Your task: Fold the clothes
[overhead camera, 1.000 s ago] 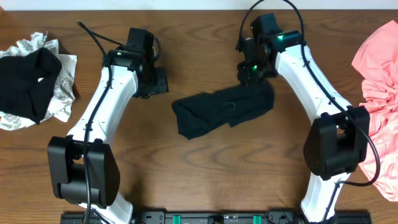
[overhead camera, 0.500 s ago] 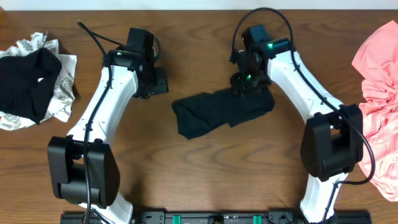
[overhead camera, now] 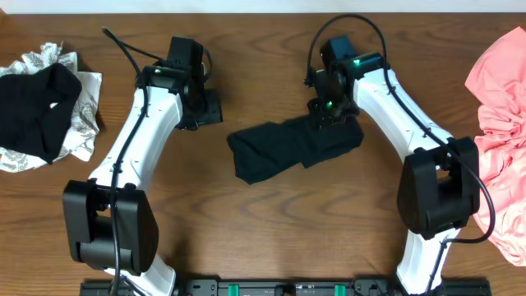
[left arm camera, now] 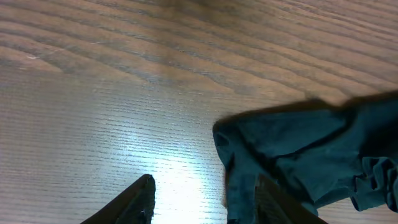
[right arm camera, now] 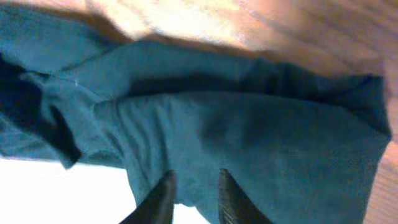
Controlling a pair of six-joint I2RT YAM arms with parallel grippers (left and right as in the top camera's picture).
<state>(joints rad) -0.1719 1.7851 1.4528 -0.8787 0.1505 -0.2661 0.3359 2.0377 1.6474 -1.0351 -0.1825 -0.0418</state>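
**Inspector:** Black shirt (overhead camera: 288, 150), where is it lying?

**Assessor:** Bunched directly beneath right gripper (right arm camera: 191, 198); clamping or not, cannot tell. The left gripper (left arm camera: 205, 193) is hovering spread, empty, shirt just beside.

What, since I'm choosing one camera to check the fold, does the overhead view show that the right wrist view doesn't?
Only overhead: most of the outline of the dark shirt, the left gripper near it, a black garment on a white-grey patterned piece far left, a salmon-pink garment far right. Only right wrist: close creases and a seam in the cloth, right under its fingertips. Both: that shirt on the wooden table, with the right gripper over it.
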